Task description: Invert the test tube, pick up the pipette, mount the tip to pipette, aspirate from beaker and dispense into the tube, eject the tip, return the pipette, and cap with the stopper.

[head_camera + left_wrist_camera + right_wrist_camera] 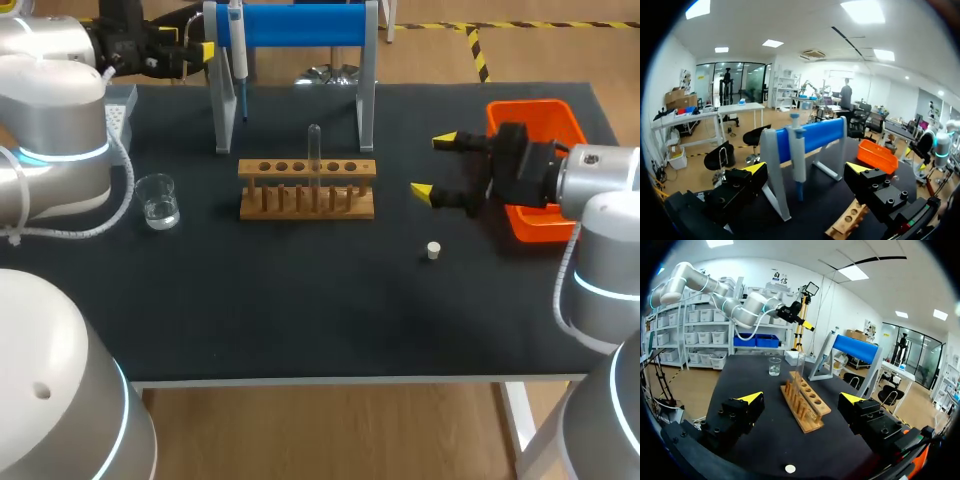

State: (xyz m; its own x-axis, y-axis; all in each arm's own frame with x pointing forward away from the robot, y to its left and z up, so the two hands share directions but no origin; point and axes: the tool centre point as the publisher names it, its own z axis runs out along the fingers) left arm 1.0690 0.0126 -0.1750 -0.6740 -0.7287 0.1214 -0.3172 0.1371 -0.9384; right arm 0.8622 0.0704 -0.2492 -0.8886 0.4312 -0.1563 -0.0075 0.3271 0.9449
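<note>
Over the far left corner of the black table [300,320], left gripper [806,169] held level at the end of an arm bent in from the left, fingers spread wide on nothing and pointed across at the blue-barred stand [300,25]. Just ahead of those yellow tips, not between them, the pipette [238,50], hung on the stand with its long axis vertical, narrow end down and clear of the tabletop. At the right side, right gripper [434,165] likewise level and well above the table, wrist over the orange bin [535,112], fingers wide apart and empty, aimed leftward at the wooden rack [306,195]. In a middle hole of that rack, the test tube [314,150], upright, long axis vertical, upper part well above the wood; open end too small to make out. Rack set lengthwise across the table, in front of the stand, between the two grippers and apart from both. Near the left arm, the glass beaker [159,200], upright, with a little clear liquid at the bottom. On the bare table toward the front, near the right gripper's nearer finger but not touching it, the small white stopper [433,250].
</note>
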